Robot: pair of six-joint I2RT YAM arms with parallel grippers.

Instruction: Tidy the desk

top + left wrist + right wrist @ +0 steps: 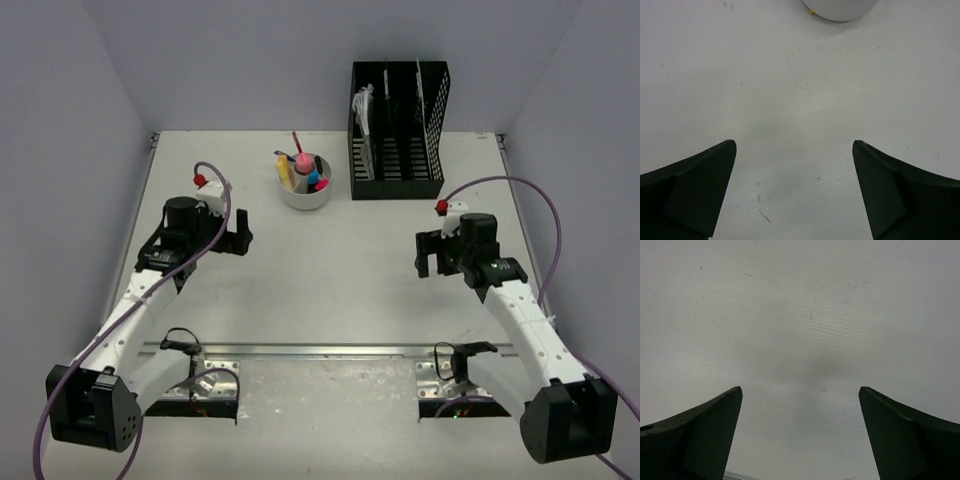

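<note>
The desk (330, 270) is a large matte white tabletop with a silver rail (320, 350) along its near edge. My left gripper (238, 232) is open and empty, well above bare desk left of centre; in the left wrist view (794, 146) only white desk shows between its fingers. My right gripper (426, 255) is open and empty over bare desk at the right; the right wrist view (800, 390) shows only white surface between its fingers.
A small round white cup (305, 182) holding pens and colourful items stands at the back centre; its base shows in the left wrist view (839, 9). A black mesh file rack (396, 130) with papers stands at the back right. Grey walls enclose three sides.
</note>
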